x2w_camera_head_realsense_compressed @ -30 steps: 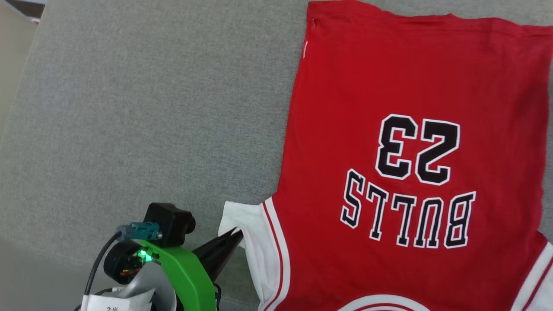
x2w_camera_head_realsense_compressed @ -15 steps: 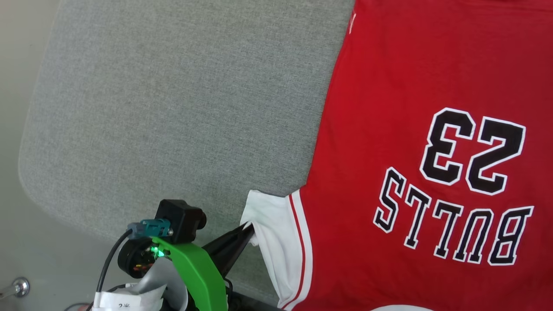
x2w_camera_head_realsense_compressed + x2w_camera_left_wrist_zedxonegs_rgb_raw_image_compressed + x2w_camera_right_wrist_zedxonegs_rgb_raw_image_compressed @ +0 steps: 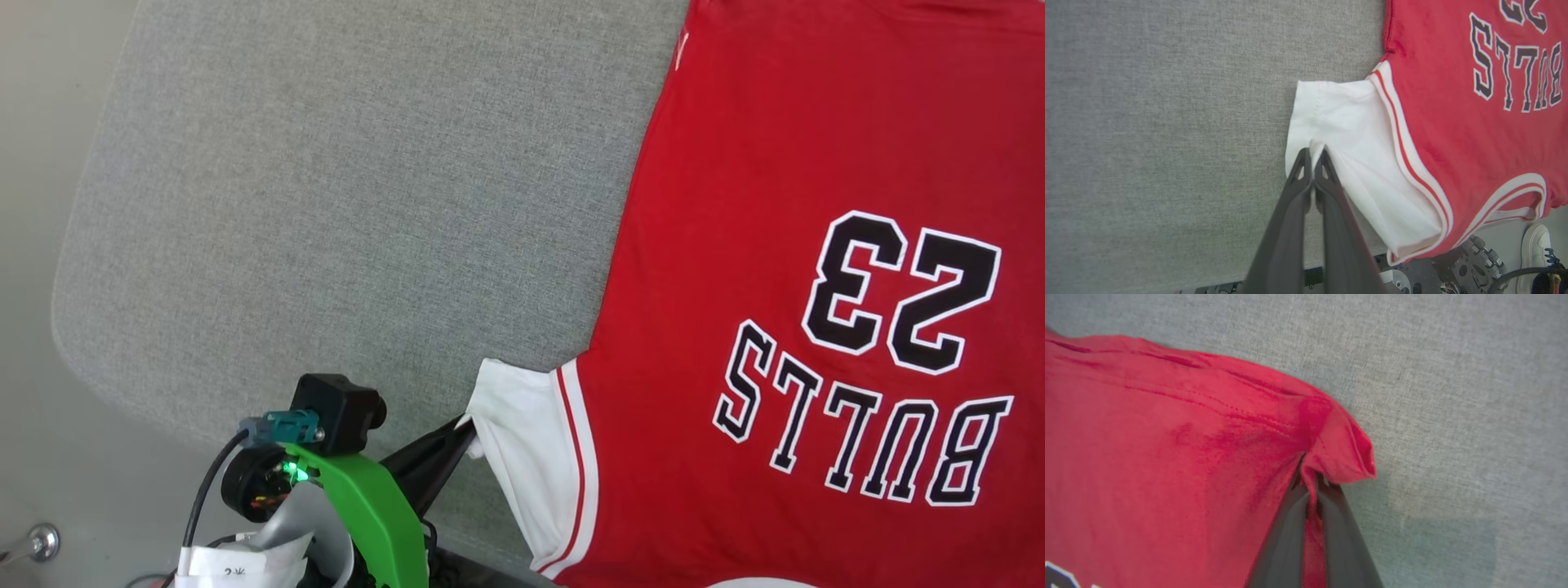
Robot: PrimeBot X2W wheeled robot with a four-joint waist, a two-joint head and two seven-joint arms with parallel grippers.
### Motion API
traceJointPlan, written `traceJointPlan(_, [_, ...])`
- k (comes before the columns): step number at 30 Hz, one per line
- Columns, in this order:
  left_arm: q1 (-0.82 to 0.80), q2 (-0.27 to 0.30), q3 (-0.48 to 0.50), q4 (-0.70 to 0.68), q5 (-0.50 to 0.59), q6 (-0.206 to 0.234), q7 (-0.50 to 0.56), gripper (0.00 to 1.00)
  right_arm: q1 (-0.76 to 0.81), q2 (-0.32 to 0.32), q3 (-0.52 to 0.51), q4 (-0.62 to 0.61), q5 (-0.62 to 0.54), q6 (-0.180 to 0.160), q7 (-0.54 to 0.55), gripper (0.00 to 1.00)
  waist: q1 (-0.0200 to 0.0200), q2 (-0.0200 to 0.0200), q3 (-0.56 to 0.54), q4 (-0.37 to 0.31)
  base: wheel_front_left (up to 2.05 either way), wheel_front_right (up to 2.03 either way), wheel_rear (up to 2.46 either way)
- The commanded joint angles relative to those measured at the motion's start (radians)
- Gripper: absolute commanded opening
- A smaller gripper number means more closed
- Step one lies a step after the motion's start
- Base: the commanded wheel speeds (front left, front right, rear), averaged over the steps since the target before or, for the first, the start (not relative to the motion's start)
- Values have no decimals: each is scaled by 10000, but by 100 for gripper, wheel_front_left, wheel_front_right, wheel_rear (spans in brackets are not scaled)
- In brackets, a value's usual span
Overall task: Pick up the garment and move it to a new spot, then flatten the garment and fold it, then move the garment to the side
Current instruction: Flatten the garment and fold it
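The garment (image 3: pixel 759 269) is a red jersey T-shirt with white sleeves, lying front up on the grey cloth-covered table (image 3: pixel 343 204), its dark "BULLS 23" lettering upside down to me. My left gripper (image 3: pixel 465 429) is shut on the edge of the white sleeve (image 3: pixel 1343 122), which puckers between the two dark fingertips (image 3: pixel 1312 157). In the right wrist view my right gripper (image 3: pixel 1310 479) is shut on a red corner of the garment (image 3: pixel 1331 441), at the hem, with the fabric bunched there.
The table's rounded corner (image 3: pixel 73 359) and near edge lie to my left, with pale floor beyond. A person's white shoe (image 3: pixel 1537 245) and a wheeled base (image 3: pixel 1470 265) show below the table edge in the left wrist view.
The head camera has turned, shifting the whole scene rightward in the picture. My left gripper keeps its hold on the white sleeve.
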Motion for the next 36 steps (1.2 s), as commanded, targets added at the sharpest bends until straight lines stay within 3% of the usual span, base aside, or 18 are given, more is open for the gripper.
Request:
traceJointPlan(1, [-176,-4,37,-1,-39,-3,-53,0,537,60,110,289,76,-7,19,0,-1,0,-158,-97,0,0,0])
traceJointPlan(19, [223,307,97,140,-355,285,261,0,3506,68,-116,573,821,-7,-1394,0,-1,0,-2814,-1572,0,0,0])
traceJointPlan(25, [551,241,119,369,-592,355,149,0,5163,112,-213,-50,1317,-7,-1795,0,-1,0,-3738,-2124,0,0,0])
traceJointPlan(36, [972,-232,194,927,-792,520,-473,0,8647,768,-1606,-2087,1816,-7,-2264,0,-1,0,-4905,-2857,0,0,0])
